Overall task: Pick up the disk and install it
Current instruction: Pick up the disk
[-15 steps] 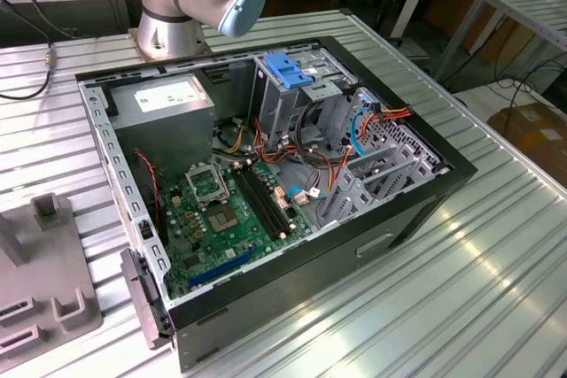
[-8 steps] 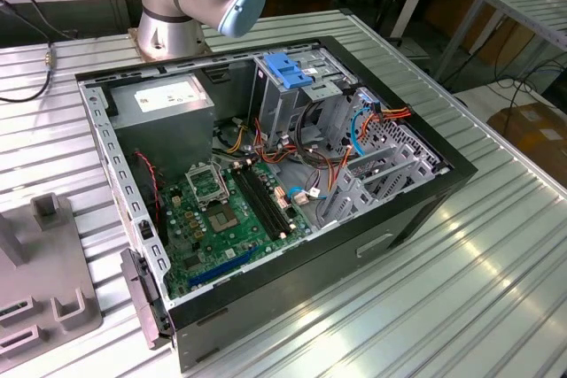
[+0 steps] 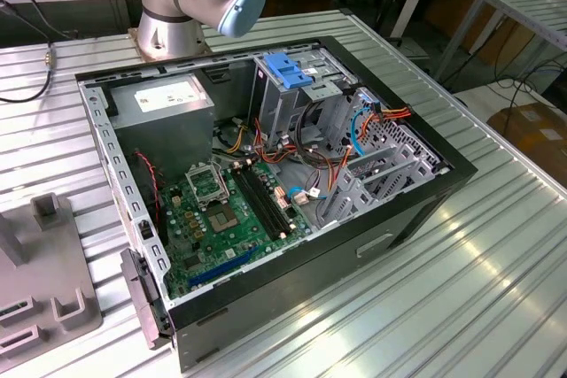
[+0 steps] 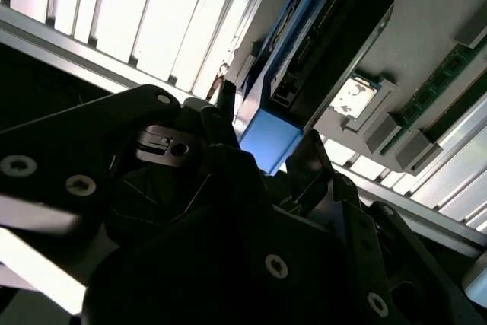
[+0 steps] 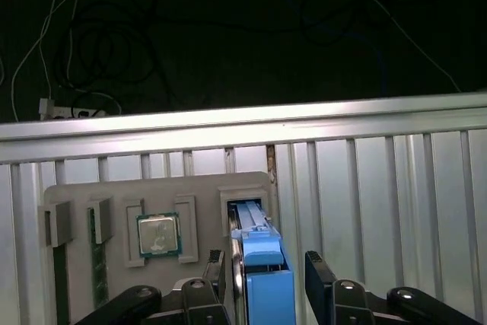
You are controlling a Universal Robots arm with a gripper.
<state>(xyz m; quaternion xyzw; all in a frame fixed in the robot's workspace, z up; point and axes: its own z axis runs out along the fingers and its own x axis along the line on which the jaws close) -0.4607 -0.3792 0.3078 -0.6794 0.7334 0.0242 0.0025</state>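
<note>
The disk (image 5: pixel 262 279) stood on its edge in a slot of the grey holder (image 5: pixel 114 195), at the holder's end far from the memory stick (image 5: pixel 95 264). A chip (image 5: pixel 158 234) lay in the holder's pocket between them. The gripper (image 5: pixel 266 262) was spread around the disk's blue end tab. One of its fingers (image 5: pixel 318 272) was just beside the tab with a thin gap. The other was very close on the opposite side, and it was not clear if it touched. The holder lay on the ribbed metal table (image 5: pixel 380 188). In the exterior view, an open computer case (image 3: pixel 266 174) stood near the holder (image 3: pixel 44 298), on the exterior view's right of it.
</note>
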